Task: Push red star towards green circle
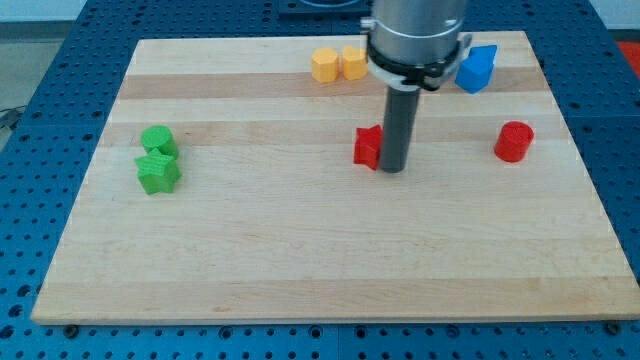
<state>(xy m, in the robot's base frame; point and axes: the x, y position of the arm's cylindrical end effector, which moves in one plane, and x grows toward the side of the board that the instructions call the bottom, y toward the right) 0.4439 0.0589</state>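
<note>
A pale wooden desk [320,250] fills the scene, lying on a blue perforated surface. My tip [393,170] stands near the desk's middle, touching the right side of the red star [368,147], which the rod partly hides. There is no hand on this arm, only the straight dark rod, so nothing spreads or pinches. The green circle [158,140] sits well apart at the view's left, with a green star [158,173] touching it just below. At the view's top, two yellow blocks [338,64] sit side by side, their shapes unclear. A blue block [477,68] lies to their right. A red cylinder [514,141] stands at the view's right.
</note>
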